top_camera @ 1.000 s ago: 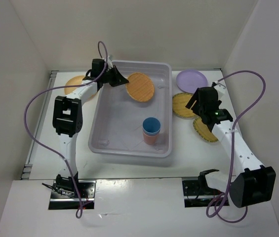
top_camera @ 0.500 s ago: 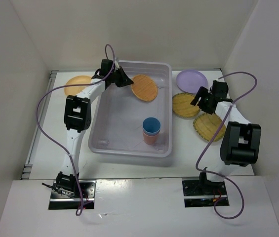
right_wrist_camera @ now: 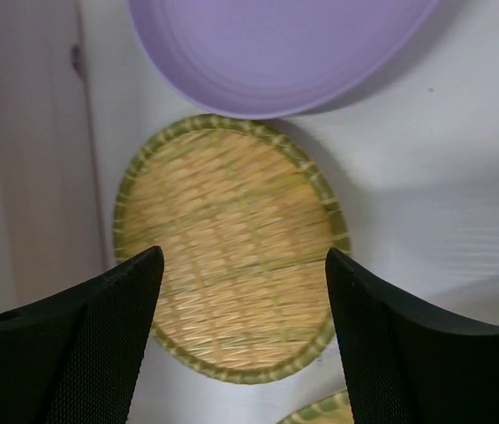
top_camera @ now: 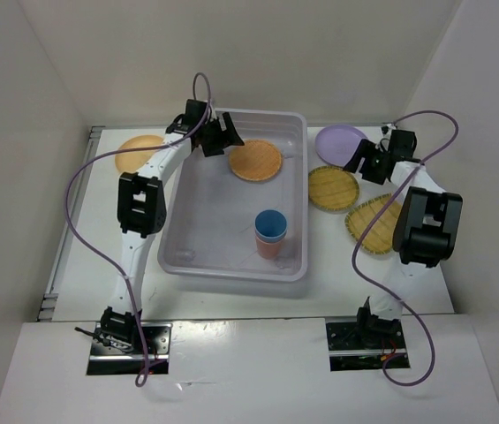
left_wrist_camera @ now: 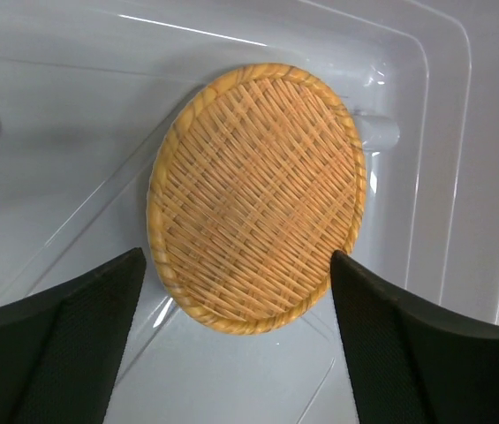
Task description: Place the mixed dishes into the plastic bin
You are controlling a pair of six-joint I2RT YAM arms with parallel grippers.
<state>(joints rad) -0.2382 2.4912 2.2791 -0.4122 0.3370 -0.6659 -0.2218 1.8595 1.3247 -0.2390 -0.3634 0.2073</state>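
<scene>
Top view: 1 plastic bin (top_camera: pixel 233 272), centre. Inside bin: 2 cups, blue cup (top_camera: pixel 270 224) nested in salmon-pink cup (top_camera: pixel 267 248), nr its near-right corner; 1 orange woven plate (top_camera: pixel 255 161) at its far end. Outside: 1 orange-tan plate (top_camera: pixel 136 152) left of bin; right of bin, 1 lavender plate (top_camera: pixel 337 141) and 2 yellow woven plates (top_camera: pixel 333 187) (top_camera: pixel 374 223). Left gripper (top_camera: pixel 229 141) over bin's far-left part; right gripper (top_camera: pixel 359 163) right of bin. Left wrist view: fingers (left_wrist_camera: pixel 55 344) spread wide, empty, orange woven plate btwn them, by bin's wall. Right wrist view: fingers (right_wrist_camera: pixel 81 344) wide apart, holding nothing, over 1 yellow woven plate; lavender plate just beside it.
</scene>
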